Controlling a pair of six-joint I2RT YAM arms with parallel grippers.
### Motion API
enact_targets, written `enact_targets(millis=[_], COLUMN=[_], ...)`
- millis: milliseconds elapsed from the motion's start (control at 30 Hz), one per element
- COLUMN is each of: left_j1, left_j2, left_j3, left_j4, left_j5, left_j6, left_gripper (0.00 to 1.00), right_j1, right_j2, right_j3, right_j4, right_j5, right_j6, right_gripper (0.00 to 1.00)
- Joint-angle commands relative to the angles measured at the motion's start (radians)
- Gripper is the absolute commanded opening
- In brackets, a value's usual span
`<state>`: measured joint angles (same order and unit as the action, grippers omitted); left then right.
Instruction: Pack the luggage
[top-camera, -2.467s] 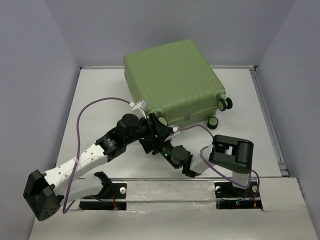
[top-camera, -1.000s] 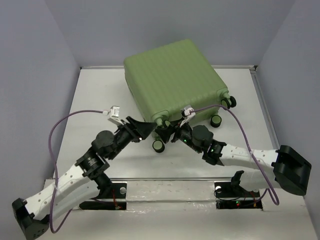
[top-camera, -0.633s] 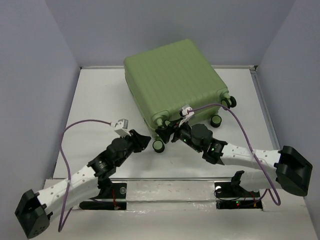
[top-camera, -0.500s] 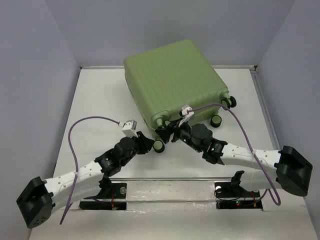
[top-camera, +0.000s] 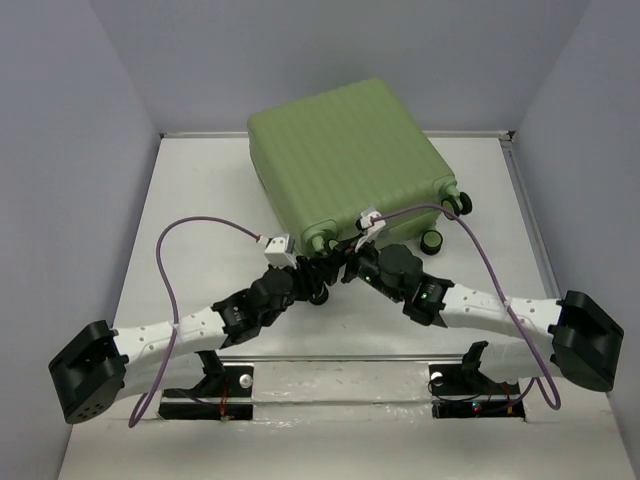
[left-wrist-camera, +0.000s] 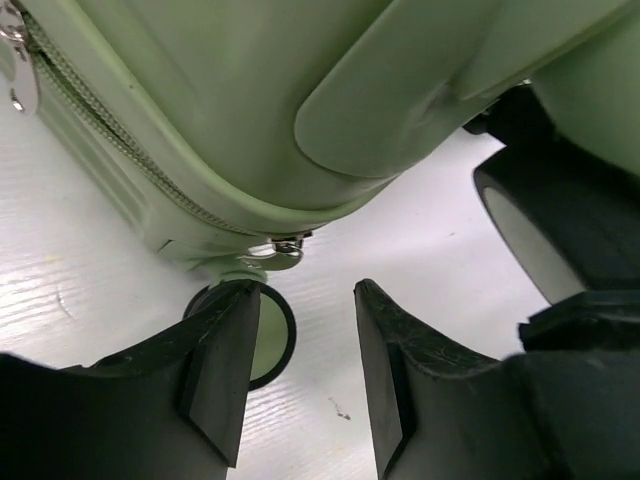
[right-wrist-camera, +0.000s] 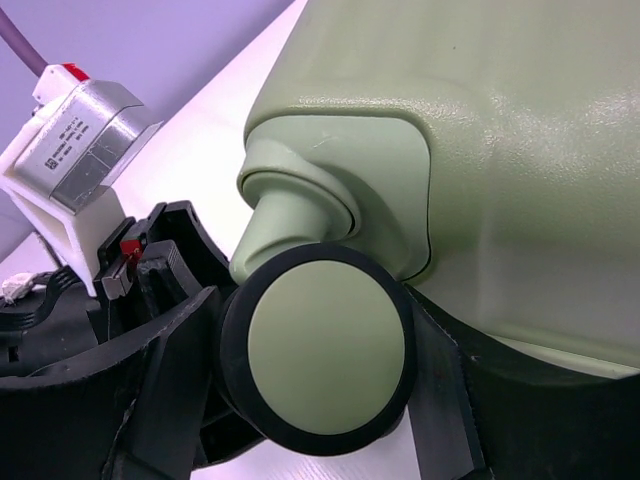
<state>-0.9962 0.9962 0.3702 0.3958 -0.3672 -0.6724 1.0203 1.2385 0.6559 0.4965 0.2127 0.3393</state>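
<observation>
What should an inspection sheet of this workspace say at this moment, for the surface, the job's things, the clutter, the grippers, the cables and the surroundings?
surface: white table, faint scuffs near the case.
job's things: luggage closed, lying flat, wheels toward the arms.
clutter: nothing seen.
grippers: right gripper shut on a caster wheel; left gripper open, just below the zipper pull, holding nothing.
cables: left cable loops above the table; right cable arcs past the far casters; no snag seen.
surroundings: plain walls on three sides.
</observation>
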Motion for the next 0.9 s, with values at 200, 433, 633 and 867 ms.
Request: enact_targets(millis=[200, 433, 633, 867], left_j1=[-0.042, -0.071, -0.116, -0.122], left_j2=[0.09, 0.15, 0.18, 0.199], left_j3=[0.133, 0.177, 0.21, 0.254], left_j4=[0.023, 0.017, 0.02, -0.046], left_j5=[-0.238, -0.338, -0.461, -0.553], left_j6=[0.013, -0.012, -0.056, -0.073], left_gripper=[0.46, 0.46, 0.44, 0.06], right_j1=[-0.011, -0.011, 0.02, 0.038], right_j2=[-0.007, 0.003, 0.024, 0.007], right_j3=[0.143, 0.152, 0.166, 0.157], right_j4=[0.03, -0.001, -0.019, -0.021], right_j5=[-0.093, -0.133, -0.156, -0.167], right_j6=[-0.042, -0.031, -0.023, -0.026], right_gripper=[0.07, 0.07, 0.07, 0.07])
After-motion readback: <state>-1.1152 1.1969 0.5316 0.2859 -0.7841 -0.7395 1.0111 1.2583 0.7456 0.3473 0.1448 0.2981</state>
